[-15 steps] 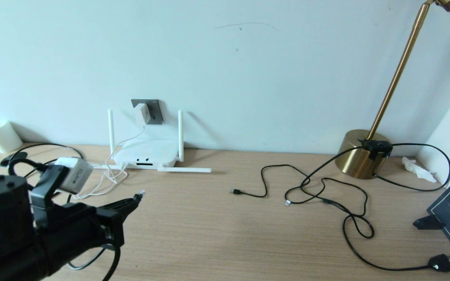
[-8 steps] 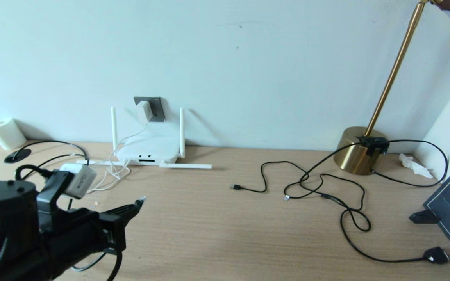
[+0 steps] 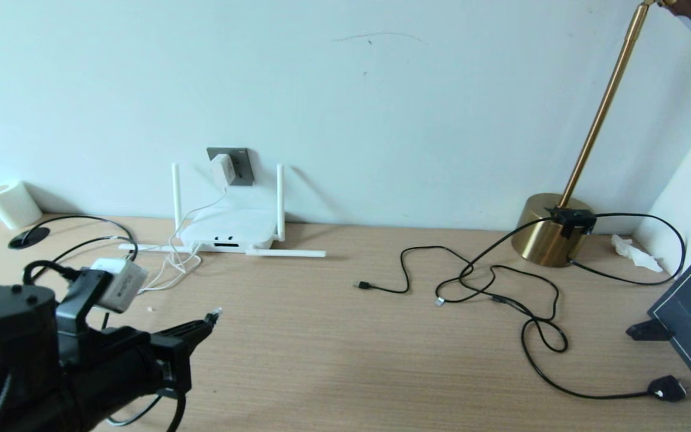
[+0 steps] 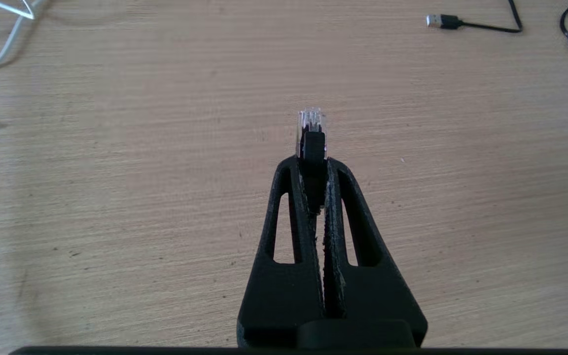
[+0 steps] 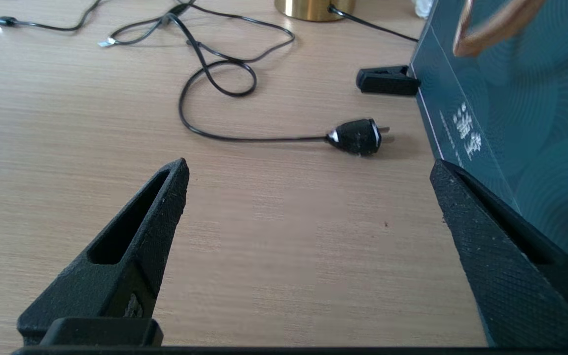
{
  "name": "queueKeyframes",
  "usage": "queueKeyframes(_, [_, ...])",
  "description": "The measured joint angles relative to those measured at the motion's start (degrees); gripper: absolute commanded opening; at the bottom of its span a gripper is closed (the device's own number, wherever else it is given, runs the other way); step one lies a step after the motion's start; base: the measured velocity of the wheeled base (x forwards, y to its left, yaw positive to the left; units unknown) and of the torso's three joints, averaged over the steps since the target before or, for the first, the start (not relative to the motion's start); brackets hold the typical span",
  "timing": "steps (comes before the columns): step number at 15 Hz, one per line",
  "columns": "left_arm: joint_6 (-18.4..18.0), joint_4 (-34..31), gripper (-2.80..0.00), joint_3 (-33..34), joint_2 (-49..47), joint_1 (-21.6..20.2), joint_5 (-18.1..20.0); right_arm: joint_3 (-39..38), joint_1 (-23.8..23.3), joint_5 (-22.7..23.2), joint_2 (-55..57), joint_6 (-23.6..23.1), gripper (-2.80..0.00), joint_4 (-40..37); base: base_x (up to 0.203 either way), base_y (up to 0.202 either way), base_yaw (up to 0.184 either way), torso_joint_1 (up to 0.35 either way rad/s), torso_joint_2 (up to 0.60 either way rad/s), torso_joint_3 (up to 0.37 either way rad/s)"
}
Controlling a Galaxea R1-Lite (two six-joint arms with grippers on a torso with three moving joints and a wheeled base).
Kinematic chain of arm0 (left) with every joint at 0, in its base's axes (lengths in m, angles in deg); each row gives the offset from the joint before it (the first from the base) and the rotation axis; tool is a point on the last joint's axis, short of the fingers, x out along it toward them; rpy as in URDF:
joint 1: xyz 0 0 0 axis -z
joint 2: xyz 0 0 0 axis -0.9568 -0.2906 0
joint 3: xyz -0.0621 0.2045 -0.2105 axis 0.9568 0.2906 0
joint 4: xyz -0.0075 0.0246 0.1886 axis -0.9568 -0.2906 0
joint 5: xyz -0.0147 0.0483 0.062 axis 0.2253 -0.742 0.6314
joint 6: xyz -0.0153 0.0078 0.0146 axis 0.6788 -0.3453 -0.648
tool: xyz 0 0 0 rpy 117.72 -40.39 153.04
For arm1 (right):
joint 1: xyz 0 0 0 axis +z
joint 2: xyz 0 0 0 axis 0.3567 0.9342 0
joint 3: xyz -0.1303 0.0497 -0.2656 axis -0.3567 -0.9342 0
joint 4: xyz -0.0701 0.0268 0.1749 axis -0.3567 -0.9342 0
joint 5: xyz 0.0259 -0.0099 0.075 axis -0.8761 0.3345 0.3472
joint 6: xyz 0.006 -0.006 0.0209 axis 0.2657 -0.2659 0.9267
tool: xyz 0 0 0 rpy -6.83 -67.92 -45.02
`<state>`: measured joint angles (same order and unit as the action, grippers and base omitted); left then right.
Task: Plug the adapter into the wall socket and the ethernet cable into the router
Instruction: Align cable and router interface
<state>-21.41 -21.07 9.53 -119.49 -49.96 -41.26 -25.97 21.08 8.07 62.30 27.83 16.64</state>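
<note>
Clearly, left end effector pinches ethernet cable above desk.

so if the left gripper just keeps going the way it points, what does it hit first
Probably bare desk: the left gripper, shut on the ethernet cable, angles down at open wood. The router sits off that line, though depth is unclear.

Bright, even daylight. Soft shadows fall rightward behind the router antennas on the wall. Picture edges bend slightly; focus is sharp.
</note>
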Motion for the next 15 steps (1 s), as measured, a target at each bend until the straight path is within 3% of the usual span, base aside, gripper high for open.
queueKeyframes(3, [0.0,0.0,-2.8,0.4,0.7,0.0,-0.2,0.0,0.0,-0.3,0.0,0.4,0.0,-0.1,0.0,0.0,0.0,-0.156,0.41,0.26])
queueKeyframes(7, [-0.3,1.6,-2.8,-0.1,1.5,0.0,-4.1,0.0,0.0,-0.3,0.0,1.9,0.0,-0.1,0.0,0.0,0.0,-0.158,0.45,0.283])
queueKeyframes(12, [-4.5,4.9,-2.8,-0.2,4.7,0.0,-5.5,0.1,0.0,-0.1,0.0,1.5,0.0,0.0,0.0,0.0,0.0,-0.024,0.08,0.057])
queueKeyframes(15, [-4.7,4.9,-2.8,-2.5,2.8,-0.8,-7.1,0.1,0.0,-0.2,0.0,2.1,0.0,-0.1,0.0,0.0,0.0,0.0,0.0,0.0])
